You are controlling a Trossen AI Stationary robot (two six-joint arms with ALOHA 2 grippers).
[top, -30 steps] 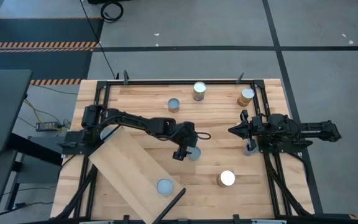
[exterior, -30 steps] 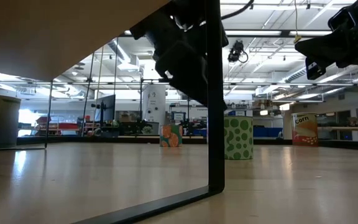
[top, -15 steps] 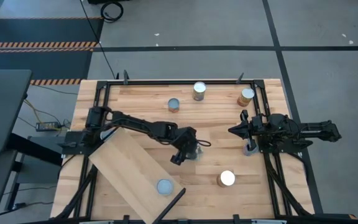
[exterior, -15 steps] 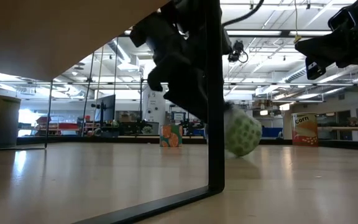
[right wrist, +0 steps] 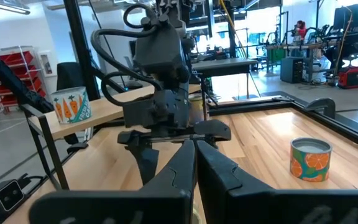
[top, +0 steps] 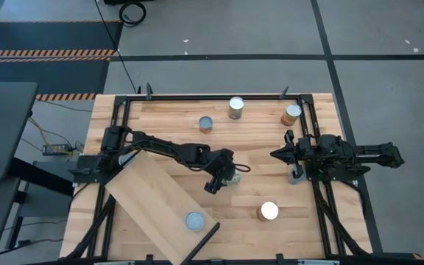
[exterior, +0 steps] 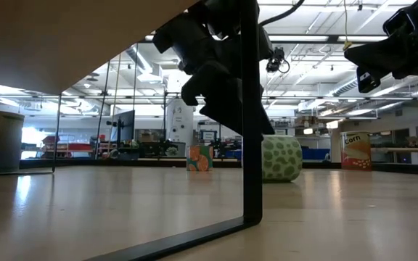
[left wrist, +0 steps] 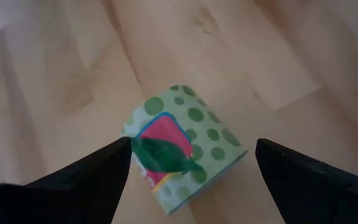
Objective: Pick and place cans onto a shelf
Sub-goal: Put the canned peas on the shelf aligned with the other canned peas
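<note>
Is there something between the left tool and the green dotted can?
Nothing visible. The left tool is open directly over the green dotted can, which lies tipped on the table between its two fingers.

Your left gripper (left wrist: pixel 191 171) stands wide open, its two dark fingers (left wrist: pixel 86 183) either side of a green-dotted can (left wrist: pixel 185 149). The can lies tilted on the wooden tabletop (left wrist: pixel 61 81), its pink and green label facing you. Neither finger visibly touches it.
</note>
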